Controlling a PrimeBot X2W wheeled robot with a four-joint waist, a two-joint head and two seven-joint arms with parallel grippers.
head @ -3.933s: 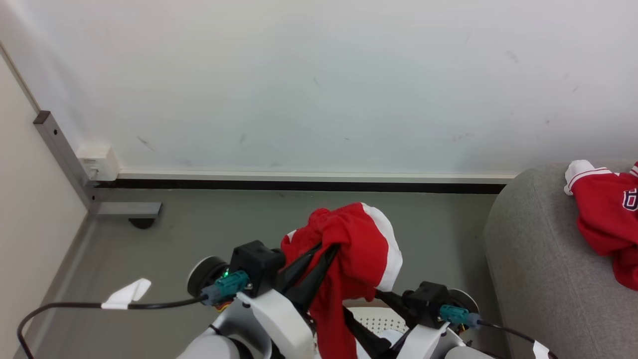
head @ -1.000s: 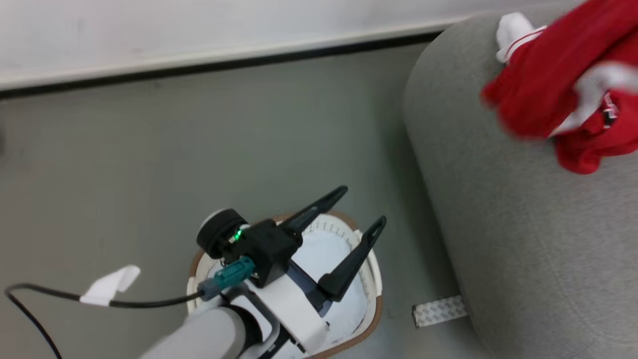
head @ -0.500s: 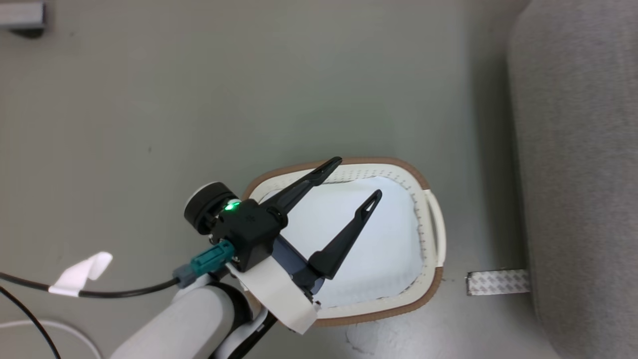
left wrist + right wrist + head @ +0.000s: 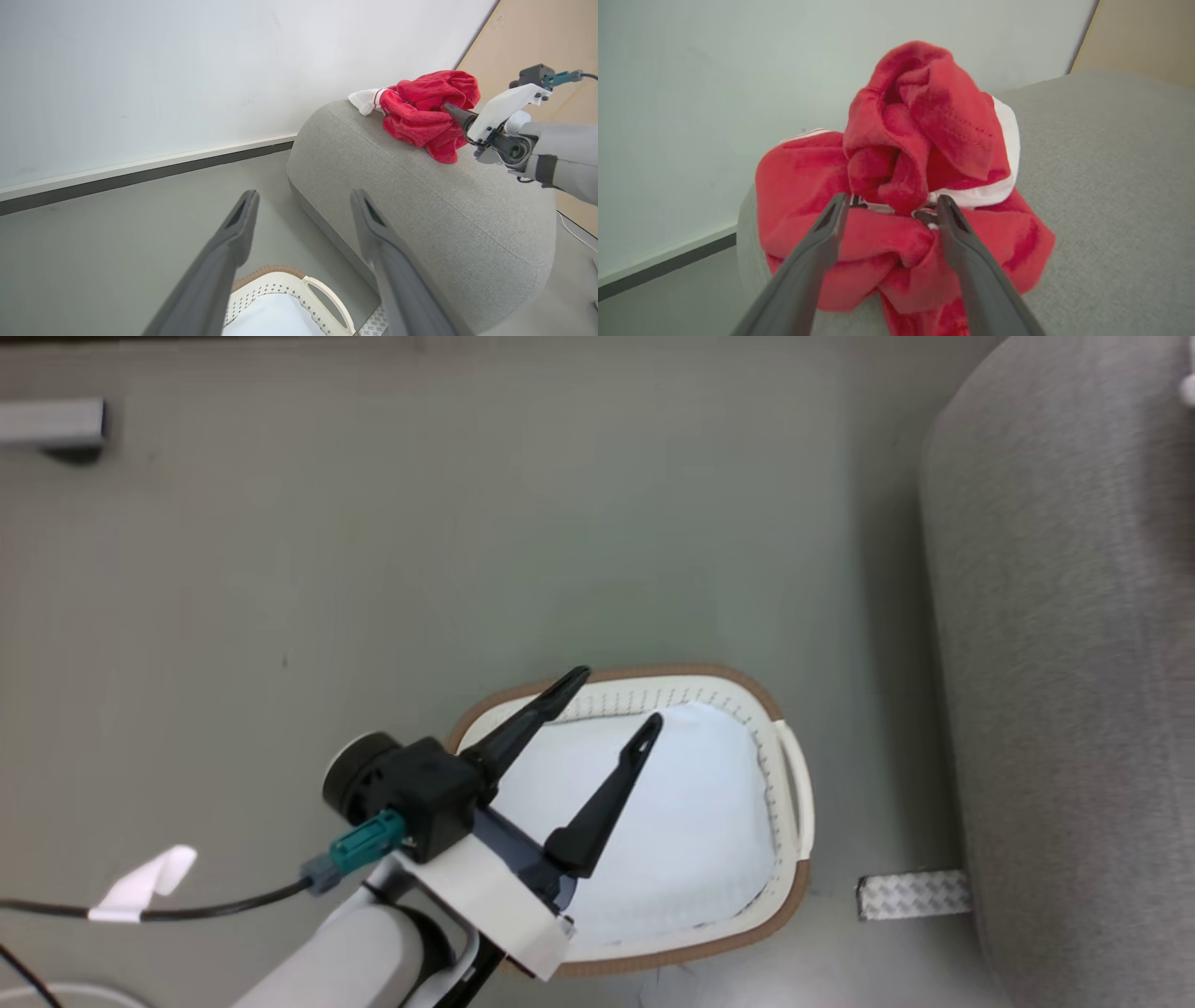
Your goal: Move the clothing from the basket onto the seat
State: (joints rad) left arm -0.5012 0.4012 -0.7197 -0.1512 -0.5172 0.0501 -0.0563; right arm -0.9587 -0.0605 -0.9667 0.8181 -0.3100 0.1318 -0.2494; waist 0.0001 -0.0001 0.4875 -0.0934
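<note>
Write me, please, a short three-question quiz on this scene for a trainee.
1. True or false: the clothing lies on the sofa.
2. The left gripper hangs above: A the basket, B the sofa, C a chair.
3. Fill the gap: the right gripper, at the clothing, is ___ (open or shut).
Key: 1 true; 2 A; 3 open.
</note>
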